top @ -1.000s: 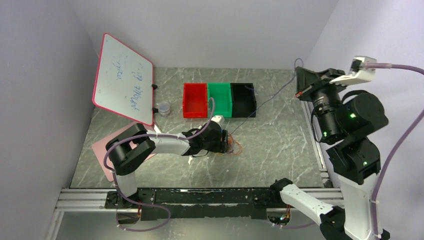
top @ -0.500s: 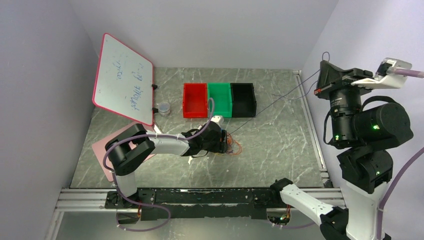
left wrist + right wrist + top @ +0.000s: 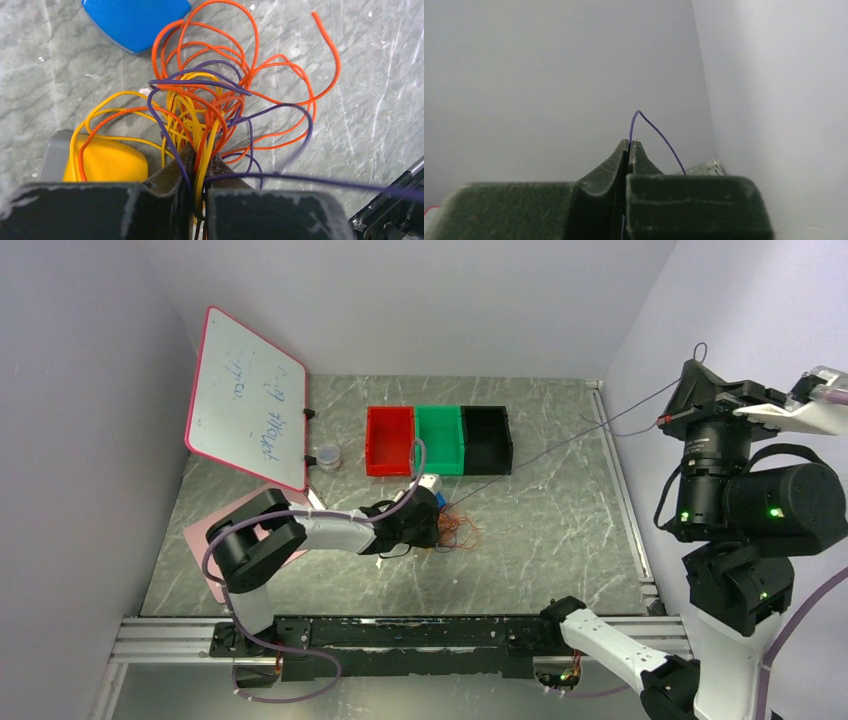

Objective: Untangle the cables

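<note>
On the marble table [image 3: 560, 530], a red bin [image 3: 390, 468], a green bin [image 3: 440, 466] and a black bin [image 3: 488, 466] stand in a row beyond the left gripper [image 3: 200, 155]. Its fingers are clamped on the cables [image 3: 220, 100], a tangle fanning out just past their tips, outside every bin. The right gripper [image 3: 629, 145], raised high, pinches one purple strand [image 3: 570, 440], which runs taut. The left wrist view shows a blue shape [image 3: 132, 20] and a yellow shape [image 3: 107, 162] beside the tangle.
</note>
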Tool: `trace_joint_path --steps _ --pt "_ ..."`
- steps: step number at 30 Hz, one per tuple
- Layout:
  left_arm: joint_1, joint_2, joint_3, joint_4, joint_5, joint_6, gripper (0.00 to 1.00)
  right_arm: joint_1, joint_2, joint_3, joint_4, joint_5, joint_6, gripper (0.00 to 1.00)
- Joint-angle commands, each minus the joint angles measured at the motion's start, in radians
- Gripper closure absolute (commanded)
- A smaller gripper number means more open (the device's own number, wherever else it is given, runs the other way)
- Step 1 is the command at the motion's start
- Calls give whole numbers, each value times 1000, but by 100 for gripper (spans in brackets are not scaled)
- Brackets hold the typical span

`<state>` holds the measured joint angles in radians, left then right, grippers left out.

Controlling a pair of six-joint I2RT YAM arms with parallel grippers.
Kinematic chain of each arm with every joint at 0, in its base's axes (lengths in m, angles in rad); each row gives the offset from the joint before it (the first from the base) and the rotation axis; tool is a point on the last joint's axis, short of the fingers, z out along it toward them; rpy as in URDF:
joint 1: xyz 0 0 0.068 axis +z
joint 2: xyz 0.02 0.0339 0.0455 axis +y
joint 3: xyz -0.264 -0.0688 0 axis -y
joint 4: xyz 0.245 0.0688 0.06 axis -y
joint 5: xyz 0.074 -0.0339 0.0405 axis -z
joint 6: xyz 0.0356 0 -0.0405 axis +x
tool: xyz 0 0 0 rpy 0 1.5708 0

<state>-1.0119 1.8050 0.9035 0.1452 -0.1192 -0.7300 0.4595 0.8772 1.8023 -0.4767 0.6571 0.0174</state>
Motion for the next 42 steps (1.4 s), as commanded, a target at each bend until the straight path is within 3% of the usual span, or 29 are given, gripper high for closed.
trace_joint_path --steps 1,8,14,17,22,24,27,32,39,42 --pt "-5 -56 -20 -124 -59 14 93 -2 2 -68 -25 77 25 100" --pt "-5 -205 -55 -245 -132 49 93 -1 -13 -372 -66 217 139 100" --pt "-5 -287 -43 -372 -136 134 93 -14 42 -574 -75 230 240 100" --pt "-4 -309 -22 -457 -149 169 93 -80 79 -672 -79 168 302 100" --pt "-6 -306 18 -531 -106 250 93 -307 123 -846 -14 -90 373 100" --pt "-5 -294 27 -537 -85 275 93 -389 148 -892 10 -185 390 94" --pt "-5 -281 25 -537 -77 289 93 -470 173 -926 26 -276 403 74" --pt "-5 -290 19 -535 -73 299 93 -475 117 -929 36 -337 394 49" --pt "-5 -291 8 -512 -47 304 93 -459 71 -973 58 -671 499 39" --pt "-5 -289 5 -508 -46 301 93 -364 47 -1040 100 -723 631 38"
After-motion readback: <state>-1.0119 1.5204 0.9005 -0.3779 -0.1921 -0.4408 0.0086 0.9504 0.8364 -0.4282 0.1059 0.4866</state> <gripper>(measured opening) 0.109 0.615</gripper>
